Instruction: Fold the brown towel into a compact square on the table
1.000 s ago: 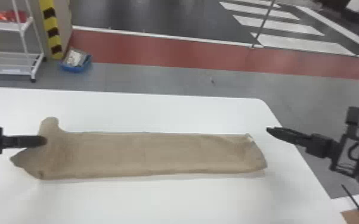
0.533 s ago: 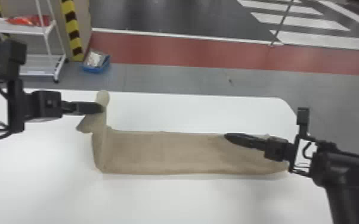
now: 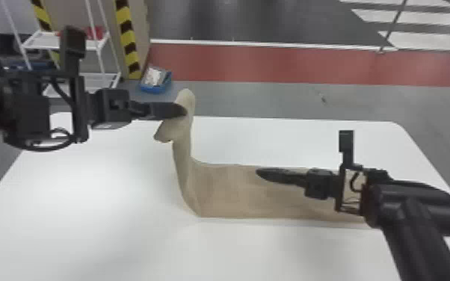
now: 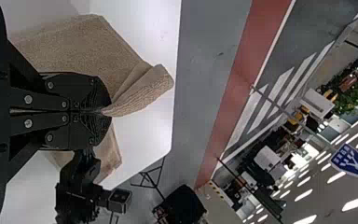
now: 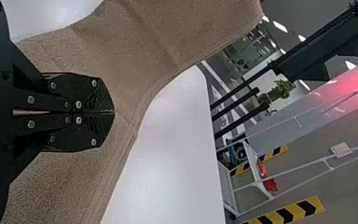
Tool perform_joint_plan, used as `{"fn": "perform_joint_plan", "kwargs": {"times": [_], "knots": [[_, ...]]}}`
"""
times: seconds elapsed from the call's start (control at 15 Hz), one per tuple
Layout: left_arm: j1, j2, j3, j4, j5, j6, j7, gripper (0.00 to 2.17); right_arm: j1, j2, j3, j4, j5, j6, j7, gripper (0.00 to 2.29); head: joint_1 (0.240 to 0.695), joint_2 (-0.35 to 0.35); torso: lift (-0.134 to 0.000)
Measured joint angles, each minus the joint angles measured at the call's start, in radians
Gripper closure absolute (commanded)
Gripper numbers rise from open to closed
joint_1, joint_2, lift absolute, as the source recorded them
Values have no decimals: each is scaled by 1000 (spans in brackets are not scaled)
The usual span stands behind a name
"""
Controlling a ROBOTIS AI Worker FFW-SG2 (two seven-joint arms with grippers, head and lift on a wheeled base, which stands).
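My left gripper (image 3: 183, 111) holds the left end of the brown towel (image 3: 235, 190) up above the table. That end rises steeply, and a loose corner flops to the left below the fingers; the rest lies as a long strip on the tabletop. In the left wrist view my left gripper (image 4: 106, 112) is shut on the towel's edge (image 4: 142, 93). Over the flat part of the strip is my right gripper (image 3: 259, 172), covering some of its right half. In the right wrist view the right gripper (image 5: 113, 112) is shut with the towel between its tips, and the towel (image 5: 135, 46) spreads behind it.
The white table (image 3: 97, 209) extends around the towel, with its far edge beyond it. On the floor past the far left stand a white shelf rack (image 3: 101, 80) and a blue bin (image 3: 156, 84). My right forearm (image 3: 418, 209) reaches over the table's right side.
The left gripper has lifted the towel's left end and carried it up and to the right. My right gripper has come in from beyond the table's right edge to the strip. The head view has shifted.
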Motion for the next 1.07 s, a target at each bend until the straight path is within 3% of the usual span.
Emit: {"fn": "perform_joint_plan", "kwargs": {"times": [0.2, 0.53, 1.07], "knots": [[-40, 12, 16, 1, 36, 0, 1, 1474, -43, 34, 55, 61, 3, -9, -4, 1771, 695, 3, -124], [-90, 24, 18, 17, 58, 0, -6, 1474, -114, 123, 126, 198, -3, -81, -79, 1771, 675, 75, -124], [-71, 32, 41, -19, 135, 0, 5, 1474, -247, 129, 176, 384, -45, -187, -84, 1771, 645, 90, -124]]}}
